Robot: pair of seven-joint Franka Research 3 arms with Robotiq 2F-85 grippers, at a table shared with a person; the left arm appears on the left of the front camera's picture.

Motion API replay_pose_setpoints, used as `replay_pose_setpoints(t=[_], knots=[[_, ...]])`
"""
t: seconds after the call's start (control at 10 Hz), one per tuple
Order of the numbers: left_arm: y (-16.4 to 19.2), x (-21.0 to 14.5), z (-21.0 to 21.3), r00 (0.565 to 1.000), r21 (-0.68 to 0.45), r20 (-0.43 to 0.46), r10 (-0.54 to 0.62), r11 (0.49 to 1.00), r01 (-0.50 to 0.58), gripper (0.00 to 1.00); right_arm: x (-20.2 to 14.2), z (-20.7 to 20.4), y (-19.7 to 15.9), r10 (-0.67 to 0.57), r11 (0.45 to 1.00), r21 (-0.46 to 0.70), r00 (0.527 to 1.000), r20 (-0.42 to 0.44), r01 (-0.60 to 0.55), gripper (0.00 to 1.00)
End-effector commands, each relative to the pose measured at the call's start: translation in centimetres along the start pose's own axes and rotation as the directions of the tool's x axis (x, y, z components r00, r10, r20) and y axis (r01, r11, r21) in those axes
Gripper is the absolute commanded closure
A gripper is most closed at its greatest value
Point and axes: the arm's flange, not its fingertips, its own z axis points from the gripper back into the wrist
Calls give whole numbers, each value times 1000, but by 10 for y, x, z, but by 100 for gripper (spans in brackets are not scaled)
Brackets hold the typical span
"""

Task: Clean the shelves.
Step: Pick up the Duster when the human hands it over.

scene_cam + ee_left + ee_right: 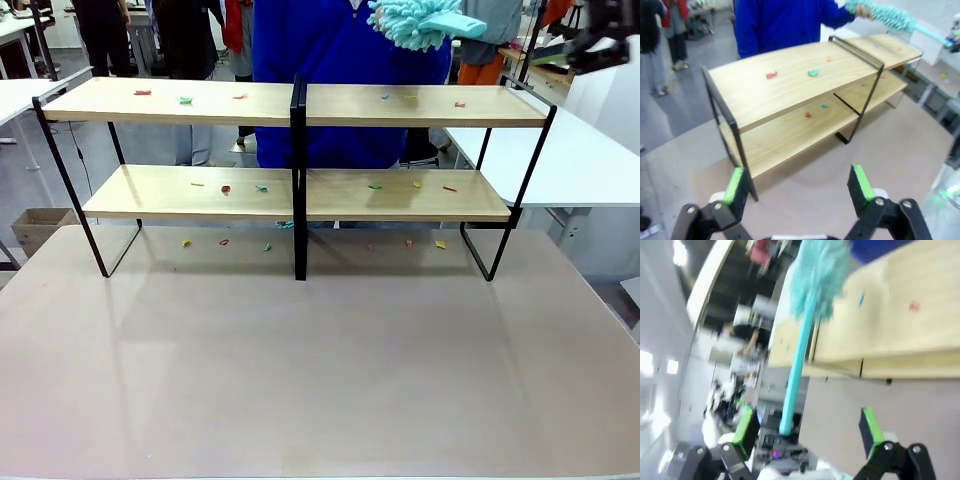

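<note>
left gripper [797, 172], jaws apart, faces the shelves [790, 85]

Blur smears the duster [821, 276] and shelves [900, 325] in the right wrist view.

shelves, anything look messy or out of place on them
Yes: small coloured scraps lie scattered over both tiers of the shelves, and more lie on the table beneath the lower tier. The shelves themselves stand straight, with no visible damage.

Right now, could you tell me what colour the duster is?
The duster is turquoise; left wrist view.
</note>
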Motion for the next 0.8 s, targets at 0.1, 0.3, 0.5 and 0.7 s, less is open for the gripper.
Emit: replay_pose_setpoints(t=[0.1, 0.3, 0.5, 0.7], knots=[[-1, -1, 2, 1000, 8, -13, 0, 1000, 0, 0, 0, 0, 0, 0, 1000, 0, 1000, 0, 0, 0], [-1, -1, 2, 1000, 8, -13, 0, 1000, 0, 0, 23, -48, 10, -171, 983, -64, 985, 37, 173, 0], [-1, -1, 2, 1000, 8, -13, 0, 1000, 0, 0, 44, -91, 25, -221, 975, -49, 974, -55, 218, 0], [-1, -1, 2, 1000, 8, -13, 0, 1000, 0, 0, 53, -106, 20, -253, 967, -35, 961, -108, 251, 0]])
